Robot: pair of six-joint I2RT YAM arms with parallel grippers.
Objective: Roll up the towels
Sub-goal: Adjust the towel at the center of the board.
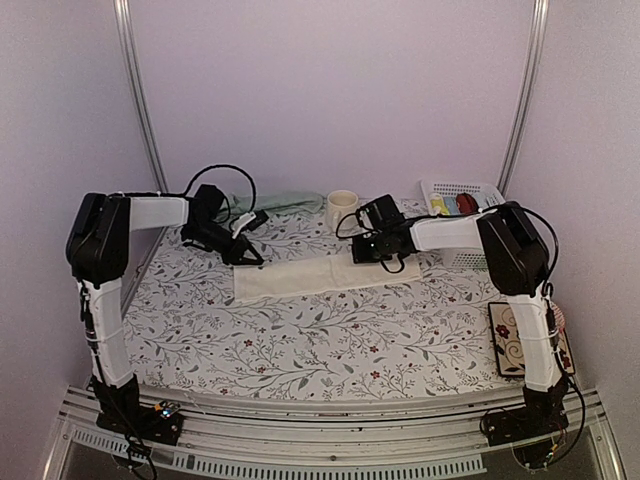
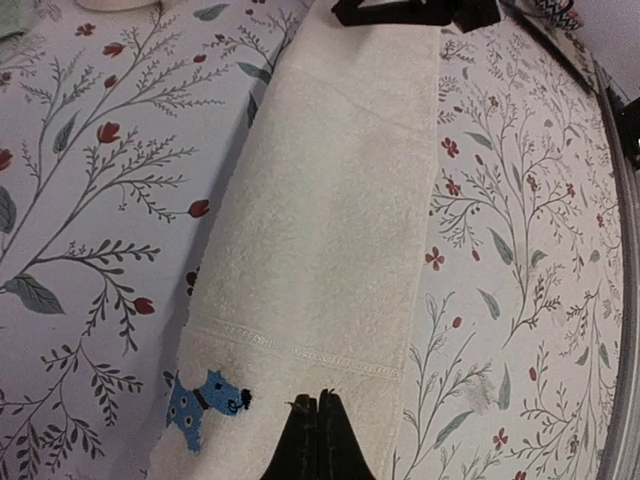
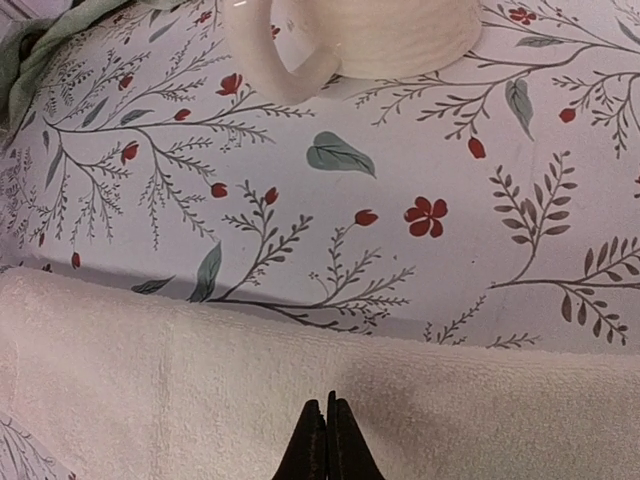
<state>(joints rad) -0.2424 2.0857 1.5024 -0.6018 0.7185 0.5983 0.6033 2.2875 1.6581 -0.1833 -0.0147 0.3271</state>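
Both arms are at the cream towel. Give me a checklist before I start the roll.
1. Cream towel flat, long strip: ok.
2. Left gripper over the end with the blue dog mark: ok.
3. Right gripper over the towel: ok.
4. Cloth pinched by either gripper: cannot tell; both shut.
5. Mug apart from the towel: ok.
6. Green towel rolled: not ok, loose at back.

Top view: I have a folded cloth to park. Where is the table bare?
The broad strip between the cream towel and the arm bases is bare. The far edge is crowded: green towel, mug, basket. A patterned board fills the near right corner.
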